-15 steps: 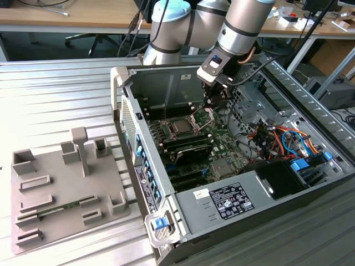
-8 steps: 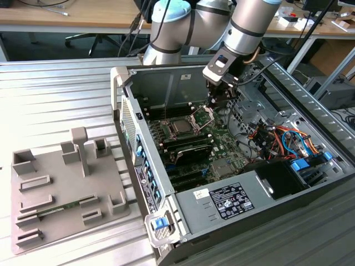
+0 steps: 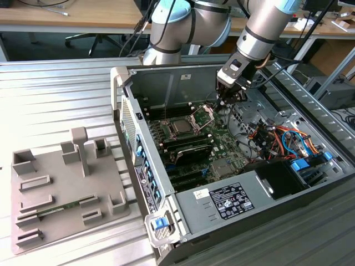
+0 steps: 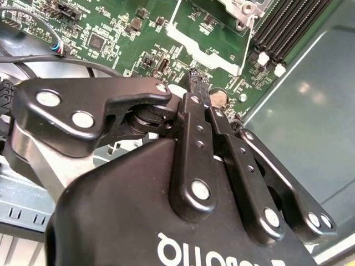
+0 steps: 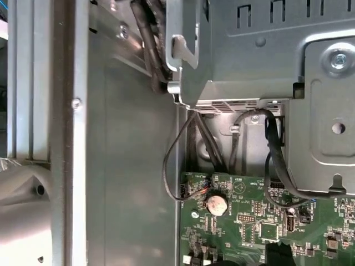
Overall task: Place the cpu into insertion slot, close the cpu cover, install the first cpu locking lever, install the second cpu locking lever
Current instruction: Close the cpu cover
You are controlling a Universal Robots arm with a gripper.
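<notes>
Ribbed metal table (image 3: pixel 61 94), 1 open computer case (image 3: pixel 166 83) on it. We note the cpu (image 3: pixel 180 126) lying flat in its socket on the motherboard (image 3: pixel 224 145), with the cpu cover (image 3: pixel 203 114) tilted up just beside it. The gripper (image 3: pixel 224 101) hangs near the raised cover. In the second wrist view its fingers (image 4: pixel 191 119) are pressed together, with nothing visible between them.

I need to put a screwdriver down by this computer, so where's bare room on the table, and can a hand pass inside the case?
Free: the ribbed table beyond the grey fixture tray, up to the case wall on the exterior view's right. Crowded: inside the case, where the gripper hangs over the motherboard beside the cable bundle.
</notes>
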